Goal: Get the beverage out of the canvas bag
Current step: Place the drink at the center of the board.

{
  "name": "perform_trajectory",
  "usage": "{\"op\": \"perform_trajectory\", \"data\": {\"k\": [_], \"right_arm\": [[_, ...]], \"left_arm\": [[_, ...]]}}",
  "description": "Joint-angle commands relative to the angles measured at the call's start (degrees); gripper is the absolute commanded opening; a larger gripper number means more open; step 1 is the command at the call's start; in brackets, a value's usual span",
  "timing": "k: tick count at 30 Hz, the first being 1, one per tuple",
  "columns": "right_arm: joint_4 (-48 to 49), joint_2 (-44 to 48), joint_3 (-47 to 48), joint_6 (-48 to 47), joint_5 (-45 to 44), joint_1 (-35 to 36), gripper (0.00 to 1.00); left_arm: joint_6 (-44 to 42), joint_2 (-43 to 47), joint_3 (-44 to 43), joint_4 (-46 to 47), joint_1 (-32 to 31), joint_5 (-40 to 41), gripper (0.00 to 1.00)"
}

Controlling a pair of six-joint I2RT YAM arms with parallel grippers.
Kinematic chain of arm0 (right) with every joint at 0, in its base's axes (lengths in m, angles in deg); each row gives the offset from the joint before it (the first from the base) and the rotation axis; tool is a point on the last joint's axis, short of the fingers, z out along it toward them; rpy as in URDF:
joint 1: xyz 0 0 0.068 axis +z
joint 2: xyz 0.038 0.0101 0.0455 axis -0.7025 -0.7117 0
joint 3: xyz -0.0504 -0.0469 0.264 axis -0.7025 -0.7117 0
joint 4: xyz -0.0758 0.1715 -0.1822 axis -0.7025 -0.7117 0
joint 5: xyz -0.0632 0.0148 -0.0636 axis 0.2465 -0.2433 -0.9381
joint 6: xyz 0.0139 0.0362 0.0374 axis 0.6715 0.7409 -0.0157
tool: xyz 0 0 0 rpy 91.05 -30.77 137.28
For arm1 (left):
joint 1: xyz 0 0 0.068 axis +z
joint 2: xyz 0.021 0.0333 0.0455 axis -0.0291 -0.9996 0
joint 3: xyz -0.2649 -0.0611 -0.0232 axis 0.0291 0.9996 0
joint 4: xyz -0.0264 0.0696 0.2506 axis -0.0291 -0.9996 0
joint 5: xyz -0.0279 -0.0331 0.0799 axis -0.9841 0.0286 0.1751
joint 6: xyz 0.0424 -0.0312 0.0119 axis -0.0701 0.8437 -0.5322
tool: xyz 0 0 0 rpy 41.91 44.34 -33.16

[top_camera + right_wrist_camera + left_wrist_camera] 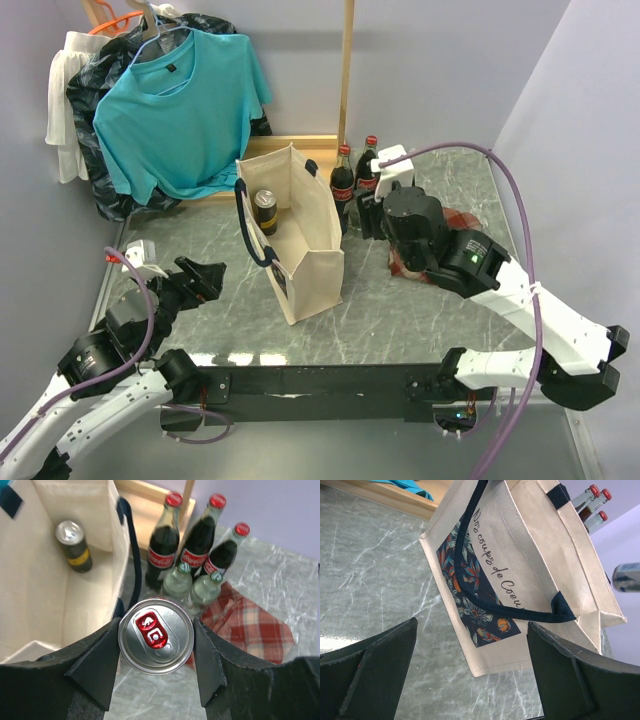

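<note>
The cream canvas bag [310, 240] with navy handles stands upright mid-table; it also shows in the left wrist view [520, 545] and the right wrist view [45, 595]. A dark can with a gold band [265, 210] stands inside it [74, 545]. My right gripper [156, 645] is shut on a silver can with a red tab [156, 642], held outside the bag, just right of its wall, in front of the bottles. In the top view the right gripper [368, 218] hides that can. My left gripper [205, 275] is open and empty, left of the bag [471, 630].
Cola bottles [343, 180] [162, 545] and clear bottles [177, 580] stand right behind the held can. A red plaid cloth [460, 220] [250, 625] lies to the right. A teal shirt [180, 110] hangs on a wooden rack [300, 150] at the back.
</note>
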Motion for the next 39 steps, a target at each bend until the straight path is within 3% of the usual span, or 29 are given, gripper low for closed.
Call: {"op": "perform_trajectory", "data": {"k": [1,8,14,39], "right_arm": [[8.39,4.49,-4.43,2.25,1.11,-3.22,0.0],[14.27,6.34,-13.82,4.45,9.9,-10.34,0.0],[16.73,3.97,-16.47,5.24,14.48,-13.51,0.0],[18.68,-5.61,-14.11,3.04,25.21,-19.49,0.0]], "left_arm": [[0.92,0.67,-0.28,-0.4,-0.22,1.55,0.96],[1.02,-0.73,-0.29,-0.58,-0.22,2.08,0.96],[1.8,-2.23,-0.72,-1.64,-0.22,3.4,0.96],[0.84,-3.64,-0.46,-0.85,-0.22,2.61,0.96]]}}
